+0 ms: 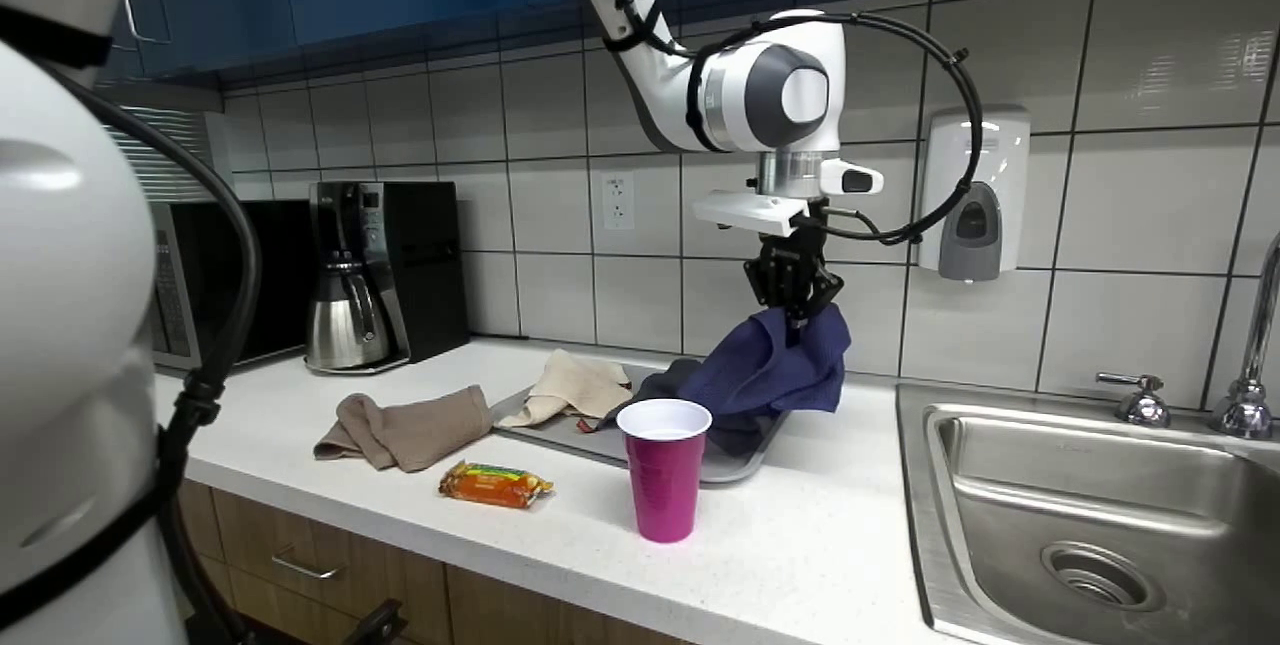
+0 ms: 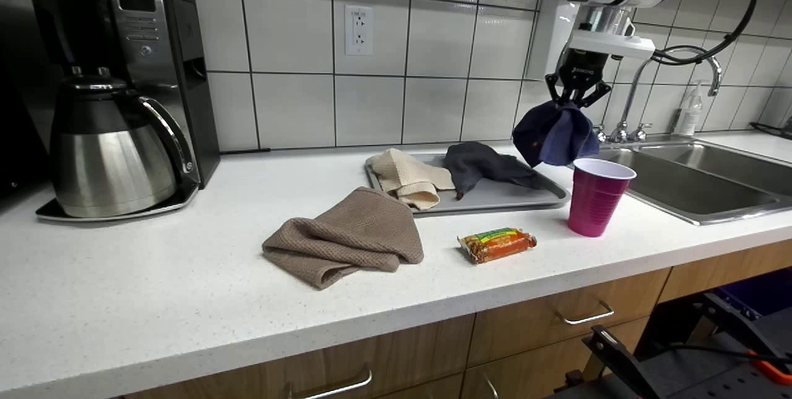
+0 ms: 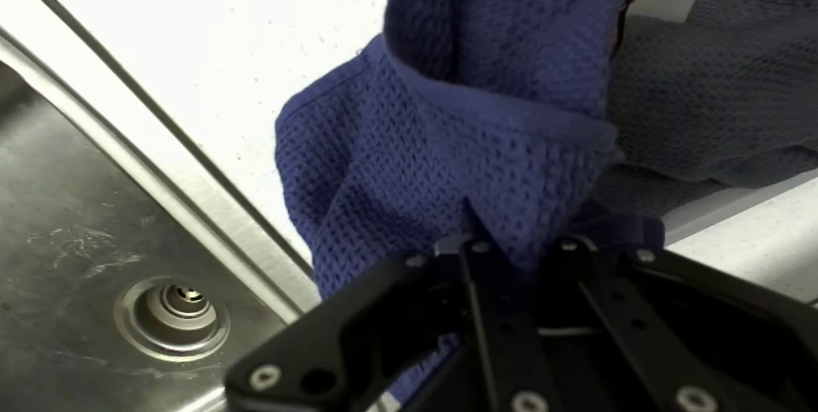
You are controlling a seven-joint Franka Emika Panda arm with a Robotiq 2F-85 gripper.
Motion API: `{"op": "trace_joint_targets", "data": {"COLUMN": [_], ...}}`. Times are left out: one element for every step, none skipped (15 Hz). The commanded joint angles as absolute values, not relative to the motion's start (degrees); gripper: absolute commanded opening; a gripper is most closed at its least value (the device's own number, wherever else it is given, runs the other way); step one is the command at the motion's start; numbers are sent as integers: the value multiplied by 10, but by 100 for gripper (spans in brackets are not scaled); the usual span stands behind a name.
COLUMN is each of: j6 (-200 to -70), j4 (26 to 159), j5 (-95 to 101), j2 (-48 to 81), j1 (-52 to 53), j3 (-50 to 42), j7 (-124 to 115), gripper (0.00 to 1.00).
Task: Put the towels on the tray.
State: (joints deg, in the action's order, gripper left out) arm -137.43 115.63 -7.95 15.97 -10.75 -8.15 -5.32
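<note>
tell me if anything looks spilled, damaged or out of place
The brown-grey towel, perhaps: it lies rumpled on the counter, but the task wants it on the tray. No spill or damage shows.

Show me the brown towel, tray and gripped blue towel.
Brown towel [image 2: 352, 235]: in an exterior view, middle of the cloth.
Tray [image 2: 498, 195]: in an exterior view, its bare surface.
Blue towel [image 3: 447, 150]: wrist view, middle of its cloth.

The white arm [image 1: 665, 90] has grey joint covers [image 1: 765, 95], black cables [image 1: 975, 125] and a black tool [image 1: 795, 323].
</note>
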Motion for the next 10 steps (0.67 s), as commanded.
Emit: {"op": "trace_joint_targets", "data": {"j6": [-1372,-1374,-1372,-1372,-1372,-1376,-1378,-1380,-1382,-1382], "j4": [1156,1157,1156,1155,1153,1152,1150,1149,1147,1145], "j5": [-92,-91,-92,-92,-93,-95,-97,-100,-106,-113], "j2": [142,141,142,145,149,153,157,161,167,172], "j1": [-102,-100,-98,-97,-96,-95,-94,-95,-95,-96], "j3": [-70,-68,-66,-65,-64,-63,-61,-60,-58,-56], "j7": [-28,-27,-26,-26,-25,-25,-26,-26,-25,-24], "gripper": [3,3,3,3,3,3,3,3,3,3]}}
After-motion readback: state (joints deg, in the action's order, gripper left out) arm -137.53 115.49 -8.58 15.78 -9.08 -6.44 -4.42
